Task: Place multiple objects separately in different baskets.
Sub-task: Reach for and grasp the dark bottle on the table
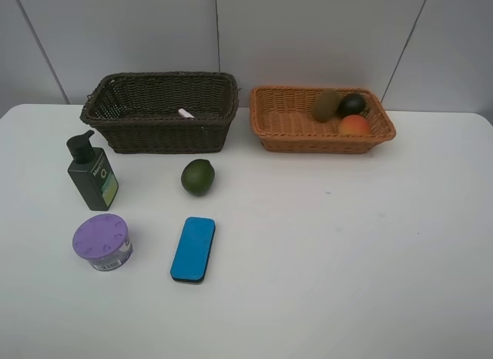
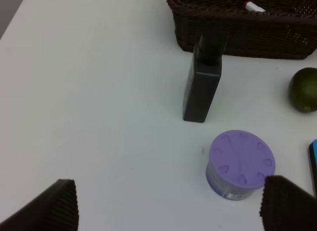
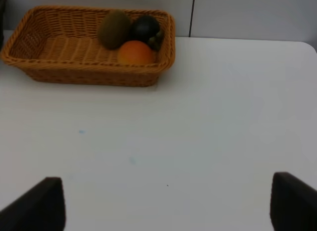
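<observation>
- Left gripper is hanging high over the table with jaws spread wide, holding nothing; the right gripper is likewise gaping and empty over bare tabletop.
- Purple-lidded tub is sitting just ahead of the left jaws, close beside one fingertip, lid facing up; it is probably the easiest next pick.
- Pump bottle is standing upright farther ahead, between the tub and the dark basket; the lime is lying off to the side, near that basket.
- Blue eraser is lying flat beside the tub, its long axis running roughly from the near table edge toward the baskets.
- All four loose items are sitting on the left half, so the left arm is the nearer one.
- White-pink marker is resting inside the dark basket; kiwi, mangosteen and peach are crowding one end of the light basket.
- Labels are showing on the bottle and the tub, but their print is reading too small to make out.
</observation>
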Controlling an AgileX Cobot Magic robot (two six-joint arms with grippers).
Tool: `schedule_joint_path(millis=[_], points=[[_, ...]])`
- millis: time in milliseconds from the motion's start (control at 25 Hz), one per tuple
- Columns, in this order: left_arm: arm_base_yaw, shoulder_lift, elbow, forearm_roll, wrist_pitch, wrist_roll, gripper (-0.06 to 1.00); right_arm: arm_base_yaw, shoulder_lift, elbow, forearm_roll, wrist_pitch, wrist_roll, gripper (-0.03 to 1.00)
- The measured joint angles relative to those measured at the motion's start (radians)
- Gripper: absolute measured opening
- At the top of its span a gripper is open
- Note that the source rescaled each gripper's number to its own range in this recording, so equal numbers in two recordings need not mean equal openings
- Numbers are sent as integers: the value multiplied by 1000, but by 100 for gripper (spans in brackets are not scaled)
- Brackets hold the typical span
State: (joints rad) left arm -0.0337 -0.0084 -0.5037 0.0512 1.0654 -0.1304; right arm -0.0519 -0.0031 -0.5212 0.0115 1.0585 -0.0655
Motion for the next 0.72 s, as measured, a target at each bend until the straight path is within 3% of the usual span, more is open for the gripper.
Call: schedule_joint_path(millis=[440,720], points=[[0,3,-8,-11,0,0,97,0,0,0,0,0,0,100],[0,241,-136,-40,-21,27,97,0,0,0,0,0,0,100]])
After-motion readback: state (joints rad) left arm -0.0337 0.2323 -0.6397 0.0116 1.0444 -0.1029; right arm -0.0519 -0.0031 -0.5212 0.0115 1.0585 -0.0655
